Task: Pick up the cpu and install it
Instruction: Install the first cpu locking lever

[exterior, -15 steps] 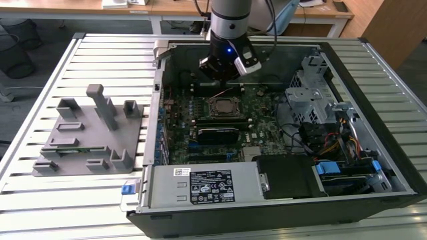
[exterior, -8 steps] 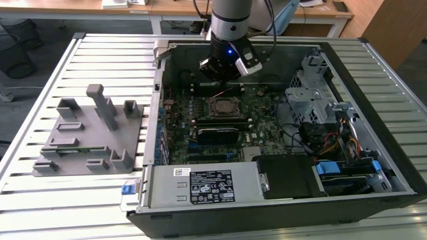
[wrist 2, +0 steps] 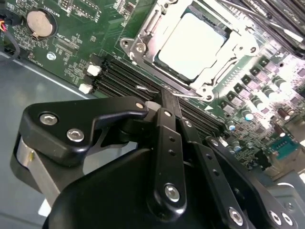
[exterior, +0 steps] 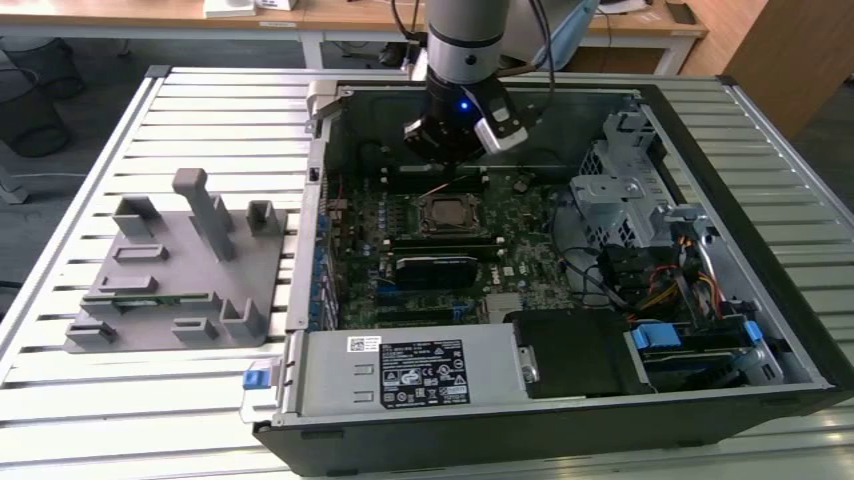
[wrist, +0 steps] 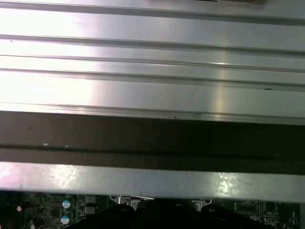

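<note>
Cpu (wrist 2: 193, 45) seated in motherboard socket (wrist 2: 143, 40), just ahead of pincer (wrist 2: 167, 98). Pincer clenched, fingers together, nothing grasped, hovering over memory slots (wrist 2: 119, 83) inside open computer case (exterior: 747, 260). Grey fixture (exterior: 180, 270) well apart on slatted surface (exterior: 80, 400).

Arm and gripper pose over the work area.
The arm (exterior: 466, 40) descends near vertically, its wrist showing a blue light; the black gripper (exterior: 441, 150) points downward. In the second wrist view, the gripper's linkages converge and its fingers (wrist 2: 170, 102) meet at their tips.
</note>
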Controlling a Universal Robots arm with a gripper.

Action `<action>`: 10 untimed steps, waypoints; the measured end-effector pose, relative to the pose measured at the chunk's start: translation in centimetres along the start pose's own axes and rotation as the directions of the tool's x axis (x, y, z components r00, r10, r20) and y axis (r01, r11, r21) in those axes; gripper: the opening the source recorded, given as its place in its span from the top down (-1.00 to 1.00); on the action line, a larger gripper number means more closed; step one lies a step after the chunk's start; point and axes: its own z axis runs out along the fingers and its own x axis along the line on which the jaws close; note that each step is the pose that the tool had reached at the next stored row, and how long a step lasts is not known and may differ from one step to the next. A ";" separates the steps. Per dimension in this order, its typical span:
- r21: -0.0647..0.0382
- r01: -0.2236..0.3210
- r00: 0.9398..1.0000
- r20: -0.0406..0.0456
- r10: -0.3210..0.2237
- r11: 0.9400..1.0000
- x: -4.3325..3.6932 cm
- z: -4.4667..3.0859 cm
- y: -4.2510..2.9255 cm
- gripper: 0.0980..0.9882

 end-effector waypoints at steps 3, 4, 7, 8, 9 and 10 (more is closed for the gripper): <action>0.000 0.000 1.000 0.000 0.000 1.000 -0.38 0.10 -0.01 0.98; 0.000 0.000 1.000 0.000 0.000 1.000 -0.51 0.13 -0.01 0.98; 0.000 0.000 1.000 0.000 0.000 1.000 -0.84 0.26 -0.03 0.98; 0.000 0.000 1.000 0.000 0.000 1.000 -0.94 0.31 -0.04 0.98; 0.000 0.000 1.000 0.000 0.000 1.000 -1.03 0.38 -0.05 0.98; 0.000 0.000 1.000 0.000 0.000 1.000 -1.10 0.48 -0.06 0.98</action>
